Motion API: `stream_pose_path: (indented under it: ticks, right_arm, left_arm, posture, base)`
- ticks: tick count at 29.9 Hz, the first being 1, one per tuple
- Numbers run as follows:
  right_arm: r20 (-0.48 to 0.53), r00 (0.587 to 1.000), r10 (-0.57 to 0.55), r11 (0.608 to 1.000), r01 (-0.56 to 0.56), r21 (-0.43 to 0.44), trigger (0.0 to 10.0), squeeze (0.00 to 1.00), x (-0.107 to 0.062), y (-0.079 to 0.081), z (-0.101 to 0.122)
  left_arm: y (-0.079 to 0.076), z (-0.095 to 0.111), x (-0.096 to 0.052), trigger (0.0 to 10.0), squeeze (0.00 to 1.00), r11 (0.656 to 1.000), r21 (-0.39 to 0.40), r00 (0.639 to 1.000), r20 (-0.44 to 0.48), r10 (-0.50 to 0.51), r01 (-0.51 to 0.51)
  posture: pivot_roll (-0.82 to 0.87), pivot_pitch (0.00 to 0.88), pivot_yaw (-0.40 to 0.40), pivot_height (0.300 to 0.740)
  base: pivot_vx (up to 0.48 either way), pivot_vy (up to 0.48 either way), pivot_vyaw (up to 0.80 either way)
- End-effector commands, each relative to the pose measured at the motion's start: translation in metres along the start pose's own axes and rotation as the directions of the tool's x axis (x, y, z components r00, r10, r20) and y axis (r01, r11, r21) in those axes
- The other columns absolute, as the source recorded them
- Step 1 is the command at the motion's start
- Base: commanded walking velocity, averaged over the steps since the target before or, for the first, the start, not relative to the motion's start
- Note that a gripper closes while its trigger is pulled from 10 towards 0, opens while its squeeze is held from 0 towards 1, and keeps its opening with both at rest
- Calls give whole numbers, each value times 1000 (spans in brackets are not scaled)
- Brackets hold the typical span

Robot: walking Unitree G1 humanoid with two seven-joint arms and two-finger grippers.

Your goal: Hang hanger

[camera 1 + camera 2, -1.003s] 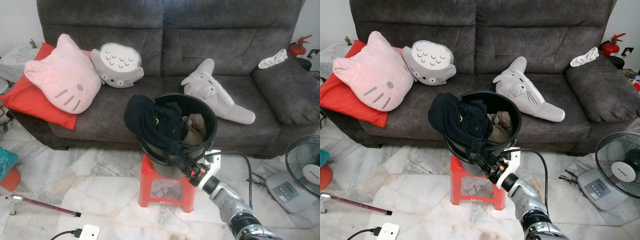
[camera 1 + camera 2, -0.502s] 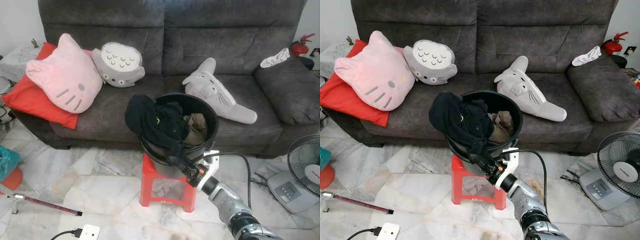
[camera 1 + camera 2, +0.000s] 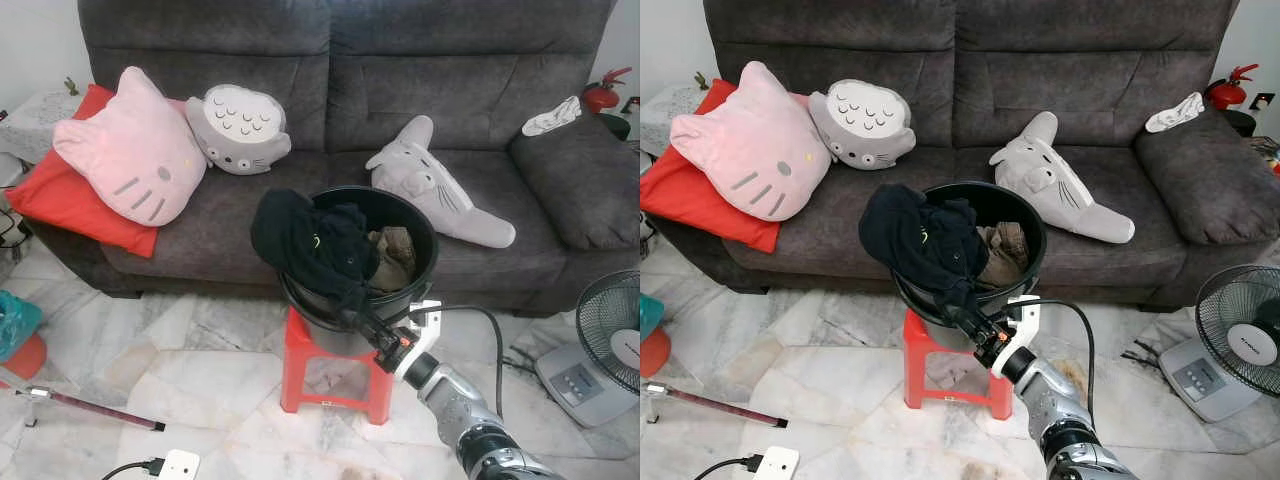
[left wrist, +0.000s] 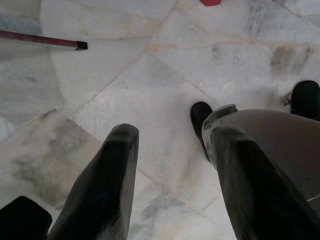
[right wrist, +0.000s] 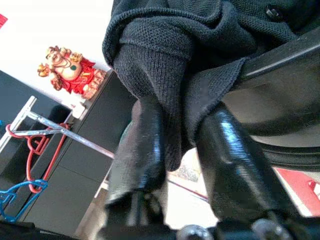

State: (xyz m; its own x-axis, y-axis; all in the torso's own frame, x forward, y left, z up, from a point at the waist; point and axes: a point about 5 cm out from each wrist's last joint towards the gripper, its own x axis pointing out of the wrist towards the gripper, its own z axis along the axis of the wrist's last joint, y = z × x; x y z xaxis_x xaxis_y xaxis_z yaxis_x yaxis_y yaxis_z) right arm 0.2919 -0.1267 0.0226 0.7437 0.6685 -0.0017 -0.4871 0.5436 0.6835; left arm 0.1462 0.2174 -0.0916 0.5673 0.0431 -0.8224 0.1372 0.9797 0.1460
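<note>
Right wrist view: the right hand (image 5: 175, 150) grips a black garment (image 3: 925, 240) hanging over the bucket (image 3: 1025, 290) on a red stool (image 3: 930, 365). Left hand (image 4: 172, 185) open above floor (image 4: 150, 75). Hangers (image 5: 30, 150) hang on a far rack (image 5: 60, 131)

Grey fabric sofa (image 3: 340, 90) along the wall, pale marble floor (image 3: 200, 380), standing fan (image 3: 1240, 340) beside.

Sofa (image 3: 330, 70) dark grey. Cat pillow (image 3: 130, 160) pink, on red cushion (image 3: 60, 200). Bucket (image 3: 410, 290) black, on red stool (image 3: 335, 370). Sweater (image 3: 310, 245) black. Floor (image 3: 200, 380) white marble, grey streaks. Hangers (image 5: 30, 150) red and blue.
</note>
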Motion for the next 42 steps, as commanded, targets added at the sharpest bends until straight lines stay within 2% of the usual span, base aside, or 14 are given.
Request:
stream_pose_path:
  ticks: [1,8,20,21,22,23,24,26,30,31,34,38,39,42]
  right_arm:
    - [25,1000,-1,1000,1,-1,0,0,3,1,4]
    - [78,997,29,999,-26,-45,0,0,7,5,15]
    - [143,984,109,973,-76,-219,0,0,18,20,43]
    - [142,983,113,964,-73,-256,9216,0,19,22,47]
    - [142,983,113,964,-73,-256,9216,0,19,22,47]
    - [137,982,127,955,-83,-285,10000,0,19,25,49]
    - [134,980,145,940,-95,-327,10000,0,19,29,54]
    - [135,979,155,933,-100,-345,10000,0,19,31,57]
    - [116,963,244,885,-172,-432,10000,0,15,49,71]
    - [116,963,244,885,-172,-432,10000,0,15,49,71]
    - [85,958,274,854,-201,-480,10000,0,9,59,74]
    - [87,969,232,832,-151,-533,10000,0,3,59,81]
    - [68,980,188,799,-112,-590,10000,0,-4,58,87]
    - [53,994,98,745,-38,-666,10000,0,-9,53,98]
  left_arm:
    - [2,-8,-2,10000,0,1000,6,999,-36,3,-2]
    - [2,-8,-2,10000,0,1000,6,999,-41,3,-3]
    - [2,-12,-3,10000,0,1000,4,998,-56,6,-6]
    - [3,-12,-3,10000,0,1000,3,998,-57,7,-6]
    - [3,-12,-3,10000,0,1000,3,998,-57,7,-6]
    - [3,-12,-3,10000,0,1000,3,998,-59,7,-7]
    - [3,-12,-3,10000,0,1000,2,998,-59,8,-8]
    - [3,-12,-3,10000,0,1000,1,998,-59,9,-9]
    - [3,-12,-3,10000,0,1000,1,998,-61,7,-7]
    - [3,-12,-3,10000,0,1000,1,998,-61,7,-7]
    - [3,-12,-3,10000,0,1000,0,998,-64,4,-4]
    - [2,-12,-2,10000,0,1000,-4,998,-66,-3,3]
    - [2,-11,-2,10000,0,1000,-4,998,-67,-8,8]
    - [2,-11,-2,10000,0,1000,-4,998,-68,-9,9]
  posture:
    - [-9,11,28,740]
    - [-8,11,28,740]
    - [-17,6,28,740]
    - [-18,6,28,740]
    - [-18,6,28,740]
    - [-18,7,28,740]
    - [-17,7,27,740]
    - [-18,9,28,740]
    - [-19,9,28,740]
    - [-19,9,28,740]
    - [-32,9,27,740]
    - [-37,9,28,740]
    - [-41,8,30,740]
    - [-45,9,31,740]
  base:
    - [0,0,0]
    - [0,0,0]
    - [0,0,0]
    - [0,0,0]
    - [0,0,0]
    - [0,0,0]
    - [0,0,0]
    - [0,0,0]
    - [0,0,0]
    - [0,0,0]
    - [0,0,0]
    - [0,0,0]
    - [0,0,0]
    - [0,0,0]
